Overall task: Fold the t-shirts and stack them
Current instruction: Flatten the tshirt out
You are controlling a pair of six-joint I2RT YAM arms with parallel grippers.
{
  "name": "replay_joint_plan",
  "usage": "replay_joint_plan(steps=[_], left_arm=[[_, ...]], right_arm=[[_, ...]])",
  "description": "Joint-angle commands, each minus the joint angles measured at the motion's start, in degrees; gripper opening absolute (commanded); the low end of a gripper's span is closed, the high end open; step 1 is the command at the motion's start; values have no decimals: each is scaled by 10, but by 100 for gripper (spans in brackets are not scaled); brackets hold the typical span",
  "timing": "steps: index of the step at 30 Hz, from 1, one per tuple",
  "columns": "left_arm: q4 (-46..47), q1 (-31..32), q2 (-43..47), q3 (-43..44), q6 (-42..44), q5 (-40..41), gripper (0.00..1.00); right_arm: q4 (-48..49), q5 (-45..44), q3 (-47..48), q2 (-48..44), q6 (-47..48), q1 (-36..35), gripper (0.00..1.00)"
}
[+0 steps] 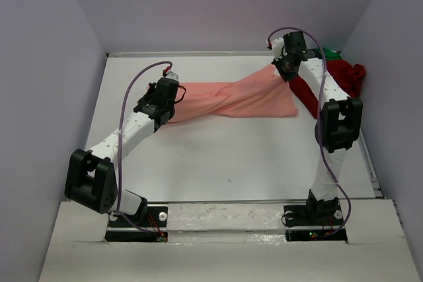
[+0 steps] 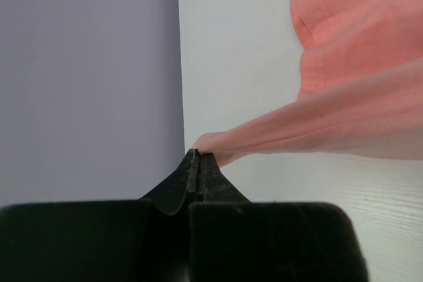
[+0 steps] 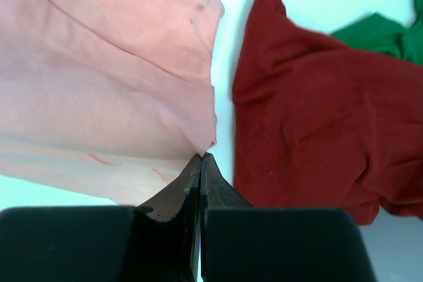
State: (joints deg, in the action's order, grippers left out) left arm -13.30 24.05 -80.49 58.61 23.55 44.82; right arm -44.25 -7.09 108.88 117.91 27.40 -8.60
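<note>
- Arms in the top view each hold one end of the salmon-pink shirt (image 1: 231, 100). It is pulled out long across the far half of the desk (image 1: 231, 163), with a twist in its middle.
- The left end effector (image 1: 173, 102) is at the shirt's left end. The right end effector (image 1: 282, 70) is at its right end, lifted a bit.
- The dark red shirt (image 1: 344, 74) lies in a heap in the far right corner, just beside the pink one. The green shirt (image 1: 330, 52) peeks out behind it as a small crumple.
- Left wrist view: the left fingers are squeezed together on a corner of the pink cloth. The cloth runs off to the right in a tight band, up off the desk.
- Right wrist view: the right fingers are pressed together too, with a corner of the pink shirt at their tips. It looks pinched, but the bit of cloth between them is too small to be sure. The red shirt lies just to the right, with the green one past it.
- Step in hand, I think: spreading out the first shirt so it can be folded. No shirt is folded or stacked yet.
- Next move calls for both arms to work as a pair: undo the twist, keep the cloth tight, and lay it flat on bare desk, away from the red heap.
</note>
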Motion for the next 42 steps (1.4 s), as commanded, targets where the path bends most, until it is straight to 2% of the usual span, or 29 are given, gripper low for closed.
replay_joint_plan(steps=[1,4,6,8,10,11,19,23,27,29,38,42], left_arm=[[21,0,13,18,1,35,0],[21,-1,17,11,-3,34,0],[21,-1,19,8,-3,33,0],[20,-1,22,7,-3,33,0],[18,0,23,6,-3,31,0],[17,-1,23,5,-4,31,0],[17,-1,26,-1,-7,30,0],[18,-1,29,-1,-8,31,0],[17,-1,31,-2,-5,33,0],[17,-1,34,-4,-3,32,0],[17,-1,39,-16,-3,32,0],[16,-1,39,-17,-3,30,0]], right_arm=[[29,66,34,-56,-5,4,0],[20,90,34,-56,-5,4,0],[19,89,30,-57,-5,4,27],[21,90,22,-59,-6,4,46],[36,81,14,-67,-10,4,98],[41,78,8,-71,-12,4,100],[38,23,-39,-67,-2,4,98],[43,46,-70,-47,-13,4,87],[42,58,-64,-12,-26,4,67],[41,58,-58,3,-29,4,63],[37,53,-55,35,-27,4,62],[36,53,-53,40,-28,4,50]])
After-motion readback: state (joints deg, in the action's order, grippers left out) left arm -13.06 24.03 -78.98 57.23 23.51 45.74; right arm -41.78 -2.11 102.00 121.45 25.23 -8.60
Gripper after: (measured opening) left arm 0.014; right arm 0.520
